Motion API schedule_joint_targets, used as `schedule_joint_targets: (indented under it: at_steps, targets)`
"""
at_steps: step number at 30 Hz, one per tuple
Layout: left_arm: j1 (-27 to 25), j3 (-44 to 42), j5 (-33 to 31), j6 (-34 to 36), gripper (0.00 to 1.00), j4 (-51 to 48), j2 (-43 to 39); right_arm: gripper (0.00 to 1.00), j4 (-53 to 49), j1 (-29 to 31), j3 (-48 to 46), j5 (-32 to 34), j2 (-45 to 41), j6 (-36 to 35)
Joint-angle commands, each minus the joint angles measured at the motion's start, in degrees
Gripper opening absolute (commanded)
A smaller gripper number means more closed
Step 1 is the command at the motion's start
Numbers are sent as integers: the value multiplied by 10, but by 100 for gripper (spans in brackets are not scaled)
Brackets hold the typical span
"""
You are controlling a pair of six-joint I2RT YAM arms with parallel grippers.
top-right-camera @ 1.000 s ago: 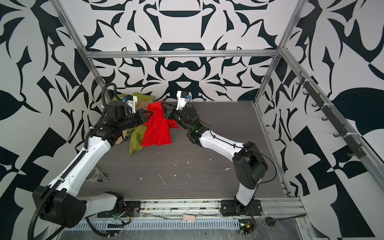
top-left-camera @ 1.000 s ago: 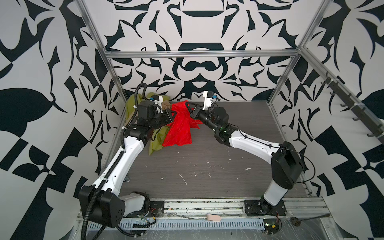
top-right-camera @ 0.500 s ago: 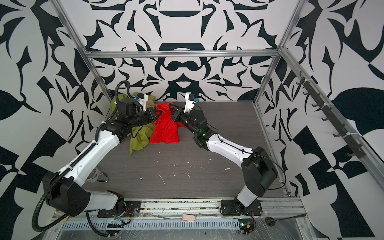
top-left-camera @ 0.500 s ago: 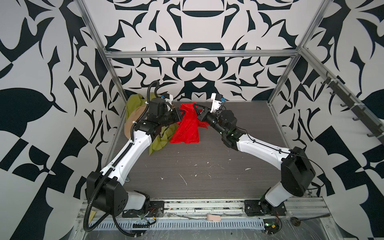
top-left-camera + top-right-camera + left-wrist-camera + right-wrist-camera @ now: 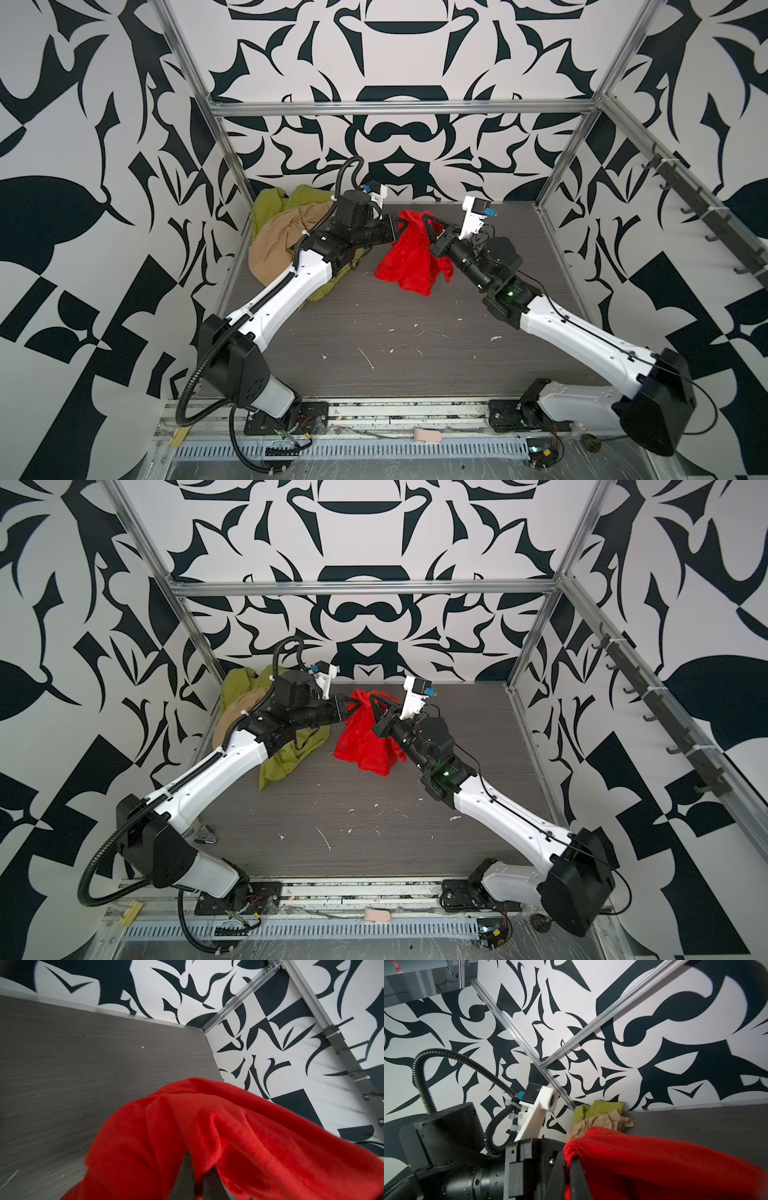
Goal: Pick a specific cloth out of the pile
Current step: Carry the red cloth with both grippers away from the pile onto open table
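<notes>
Now, both top views. The cloth (image 5: 409, 257), red, hangs at upper centre of the frame over the table (image 5: 415, 345), strung between the left gripper (image 5: 400, 227) and the right gripper (image 5: 430, 221), each clamped shut on its top edge. Lower folds droop toward the surface; touching or not, cannot tell. The pile (image 5: 274, 249), beige cloth (image 5: 291, 220) on olive-green cloth (image 5: 266, 204), sits upper left in the back corner, apart from the red. The left forearm (image 5: 291, 286) passes over the green tail. Risk: that arm could snag green fabric and drag it along.

Left wrist view. Fingers (image 5: 187, 1176) pinched together, red fabric bunched round them. Bite looks shallow, close to the hem. Risk: thin, shiny cloth probably slides easily; it may slip out if the arms pull apart.

Right wrist view. Two fingers nip a red fold; the left gripper's black housing (image 5: 529, 1167) is just beside. Risk: the two claws could knock together if either closes in, and opposing pulls might strip one grip. Pile (image 5: 600, 1118) shows behind the red.
</notes>
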Motion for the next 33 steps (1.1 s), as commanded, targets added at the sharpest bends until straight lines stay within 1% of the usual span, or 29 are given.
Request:
schedule_joint_targets:
  at_steps: [1, 10, 16, 22, 27, 33]
  targets:
    - [-19, 28, -3, -9, 0, 18, 22, 0, -21, 1, -19, 32, -45, -28]
    - [-55, 51, 5, -17, 0, 21, 65, 0, -72, 1, -69, 69, -121, -39]
    - [-58, 40, 16, -31, 0, 33, 93, 0, -73, 1, -114, 106, -147, -39]
    - [-57, 46, 25, -35, 0, 42, 125, 0, -71, 0, -132, 122, -142, -39]
    - [-53, 39, 28, -36, 0, 47, 143, 0, -93, 0, -129, 134, -121, -38]
    - [-41, 31, 34, -38, 0, 50, 158, 0, -93, -17, -130, 124, -91, -27]
